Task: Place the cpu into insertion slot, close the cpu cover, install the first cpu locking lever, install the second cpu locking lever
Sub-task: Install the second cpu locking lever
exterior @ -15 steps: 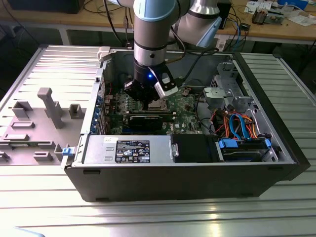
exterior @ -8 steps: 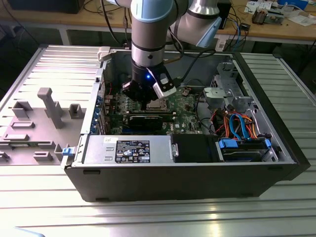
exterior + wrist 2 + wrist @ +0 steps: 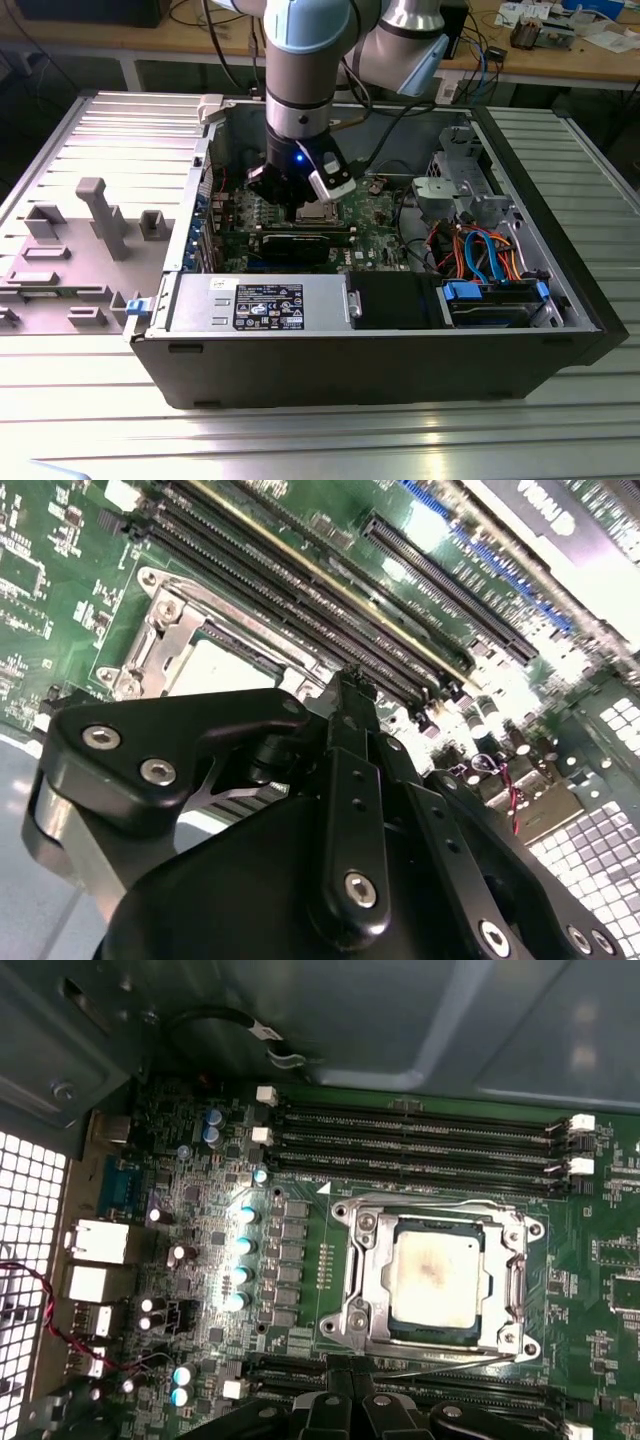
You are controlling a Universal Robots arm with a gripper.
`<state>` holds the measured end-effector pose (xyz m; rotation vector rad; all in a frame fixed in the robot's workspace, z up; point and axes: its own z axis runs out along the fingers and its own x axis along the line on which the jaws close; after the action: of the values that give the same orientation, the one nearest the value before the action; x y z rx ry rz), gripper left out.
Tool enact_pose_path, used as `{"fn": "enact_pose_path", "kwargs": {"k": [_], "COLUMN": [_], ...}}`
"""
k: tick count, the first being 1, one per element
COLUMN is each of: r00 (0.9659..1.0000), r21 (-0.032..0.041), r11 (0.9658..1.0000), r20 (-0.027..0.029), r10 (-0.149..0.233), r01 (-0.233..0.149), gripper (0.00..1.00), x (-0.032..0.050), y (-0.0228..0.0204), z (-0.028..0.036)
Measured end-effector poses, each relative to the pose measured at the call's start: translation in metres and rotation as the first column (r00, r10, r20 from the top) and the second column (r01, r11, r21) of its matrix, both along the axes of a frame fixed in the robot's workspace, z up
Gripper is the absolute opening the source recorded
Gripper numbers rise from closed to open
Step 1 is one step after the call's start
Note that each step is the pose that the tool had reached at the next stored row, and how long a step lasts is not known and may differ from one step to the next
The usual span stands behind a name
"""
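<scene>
The cpu [image 3: 433,1278] lies flat in the insertion slot [image 3: 343,1326] on the green board, silver top up. Around it the cpu cover [image 3: 513,1282] lies down, its square window framing the chip. A thin metal locking lever [image 3: 450,1363] runs along the socket edge nearest my gripper [image 3: 350,1392]. In both wrist views the black fingers [image 3: 350,710] stand together, their tip just off that socket edge, beside the cpu [image 3: 232,670]. I see nothing held between them. In the exterior view my gripper [image 3: 300,195] hangs low inside the open case, over the socket [image 3: 318,212].
Long black memory slots [image 3: 420,1145] flank the socket on two sides. A row of capacitors [image 3: 243,1245] stands nearby. The case [image 3: 400,365] holds a power supply [image 3: 265,305] and a drive bay with orange and blue cables [image 3: 490,255]. Grey fixtures [image 3: 95,215] stand at the exterior view's left.
</scene>
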<state>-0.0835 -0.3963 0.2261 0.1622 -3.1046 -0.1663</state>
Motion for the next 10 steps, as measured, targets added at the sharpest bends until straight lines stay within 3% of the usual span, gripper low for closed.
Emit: {"fn": "enact_pose_path", "kwargs": {"k": [10], "r00": [1.0], "r21": [0.0023], "r11": [1.0], "r20": [0.0], "r10": [0.0], "r01": [0.0], "gripper": [0.11], "x": [0.0], "y": [-0.0017], "z": [-0.0001]}}
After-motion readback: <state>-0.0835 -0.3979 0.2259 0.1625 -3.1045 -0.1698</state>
